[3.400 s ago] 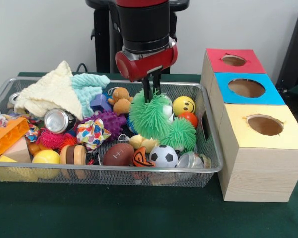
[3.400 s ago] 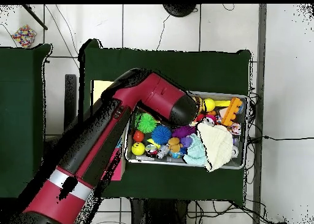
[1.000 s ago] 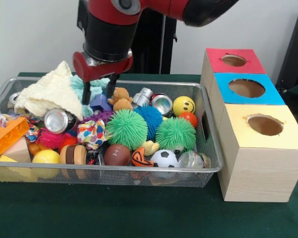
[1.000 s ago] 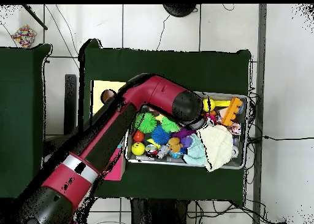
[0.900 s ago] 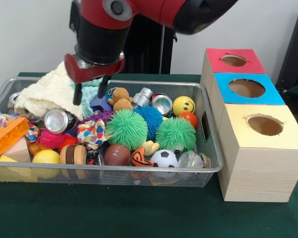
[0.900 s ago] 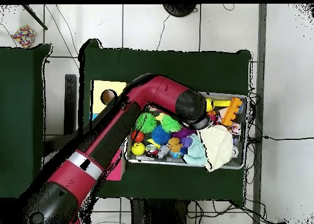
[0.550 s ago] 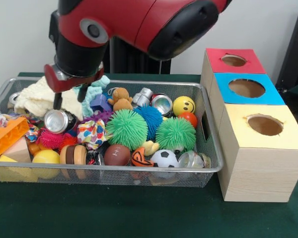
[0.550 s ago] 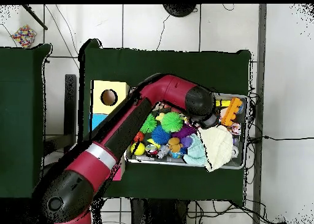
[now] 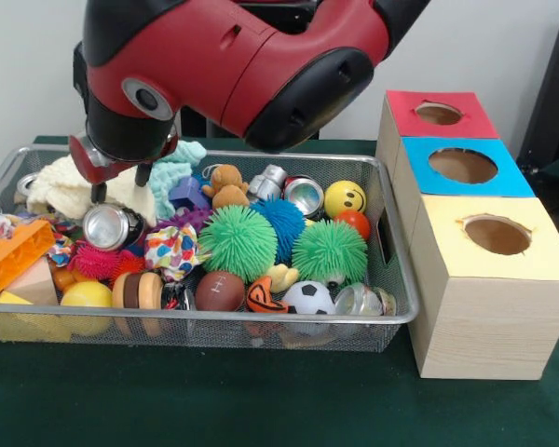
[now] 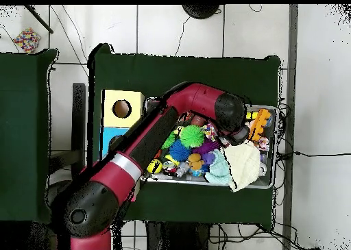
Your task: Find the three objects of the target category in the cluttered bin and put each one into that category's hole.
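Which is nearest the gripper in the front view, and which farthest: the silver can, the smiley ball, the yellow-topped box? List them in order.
From the gripper:
1. Silver can, just below it, at the bin's left.
2. Smiley ball, across the bin near its right wall.
3. Yellow-topped box, outside the bin at the right.

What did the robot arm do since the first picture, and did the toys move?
The gripper let go of the spiky green ball and swung across the bin to above the silver can, beside the cream cloth. The green ball dropped among the toys. The three boxes stayed put.
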